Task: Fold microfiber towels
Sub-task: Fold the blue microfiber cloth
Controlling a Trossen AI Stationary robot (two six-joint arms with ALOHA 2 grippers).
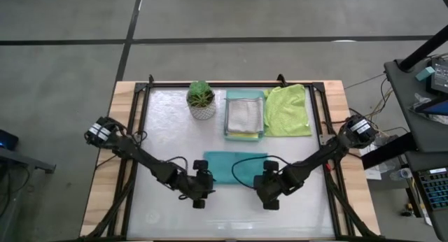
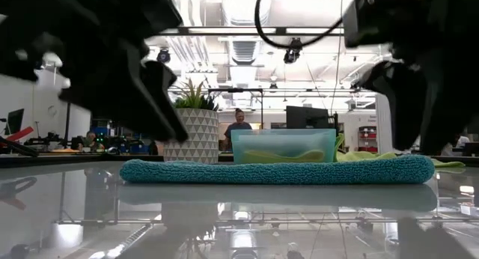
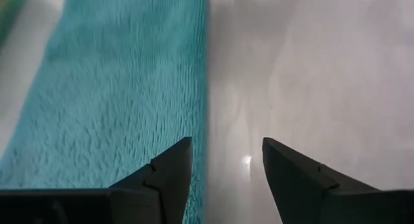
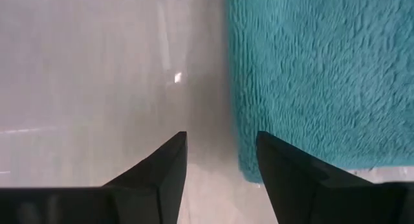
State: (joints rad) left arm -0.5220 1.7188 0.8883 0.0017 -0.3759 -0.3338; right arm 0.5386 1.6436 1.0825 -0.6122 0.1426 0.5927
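A: What's on the glossy white table (image 1: 161,130)?
B: A folded teal towel (image 1: 234,166) at six o'clock; at twelve, a potted plant (image 1: 201,100), a mint tray (image 1: 245,134) holding a grey towel (image 1: 244,114), and a lime towel (image 1: 288,110) beside it.
A: The grippers?
B: Left gripper (image 3: 226,166) and right gripper (image 4: 221,160) are both spread, empty, at the teal towel's near corners.
A: The room?
B: Workshop ceiling lights, a monitor (image 2: 309,117), a person (image 2: 238,129) beyond.

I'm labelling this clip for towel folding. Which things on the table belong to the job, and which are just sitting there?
Part of the job:
teal towel, folded, between both grippers
lime green towel, lying unfolded
grey towel, on the tray's stack
yellow towel, under it

Just there:
mint tray
potted plant
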